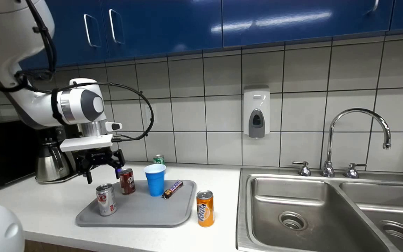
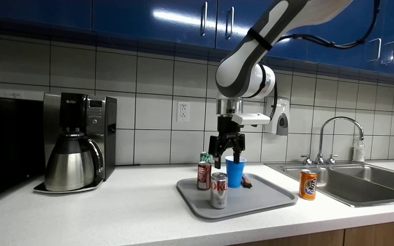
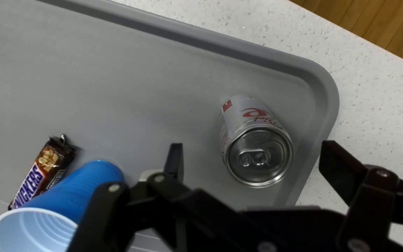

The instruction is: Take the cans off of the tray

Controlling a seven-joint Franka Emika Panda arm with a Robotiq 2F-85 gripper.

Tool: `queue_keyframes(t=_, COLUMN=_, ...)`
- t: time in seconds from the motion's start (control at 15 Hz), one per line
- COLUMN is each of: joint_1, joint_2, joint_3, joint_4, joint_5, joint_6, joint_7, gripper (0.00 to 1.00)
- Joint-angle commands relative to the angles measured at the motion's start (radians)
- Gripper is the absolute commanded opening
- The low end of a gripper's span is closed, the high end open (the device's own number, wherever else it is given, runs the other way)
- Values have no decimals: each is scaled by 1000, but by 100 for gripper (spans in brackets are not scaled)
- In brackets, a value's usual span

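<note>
The silver can with red marking (image 1: 106, 200) stands upright on the grey tray (image 1: 152, 211), near one corner; it also shows in an exterior view (image 2: 219, 194). The dark red can (image 1: 127, 182) stands on the tray behind it and is not visible in the wrist view. The orange can (image 1: 205, 209) stands upright on the counter beside the tray (image 2: 265, 200). My gripper (image 1: 103, 176) is open and empty above the tray. In the wrist view the silver can (image 3: 257, 147) lies between the open fingers (image 3: 252, 157), below them and not touching.
A blue cup (image 1: 156, 183) and a Snickers bar (image 1: 172, 189) are on the tray. A green can (image 1: 158, 159) stands behind, near the wall, partly hidden. A steel sink (image 1: 243, 210) is beside the orange can. A coffee maker (image 2: 74, 164) stands at the opposite side.
</note>
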State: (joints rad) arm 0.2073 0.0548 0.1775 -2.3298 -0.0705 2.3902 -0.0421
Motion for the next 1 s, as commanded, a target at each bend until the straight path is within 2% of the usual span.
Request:
queue_keyframes(t=0.0, joint_1=15, joint_2=57, joint_3=10, joint_4=47, joint_5=-78, joint_6=21, joint_7=89, gripper=100)
queue_keyframes(t=0.93, joint_1=50, joint_2=171, joint_3=-9, joint_4=77, joint_5=-188, joint_6=52, joint_7=171, gripper=100)
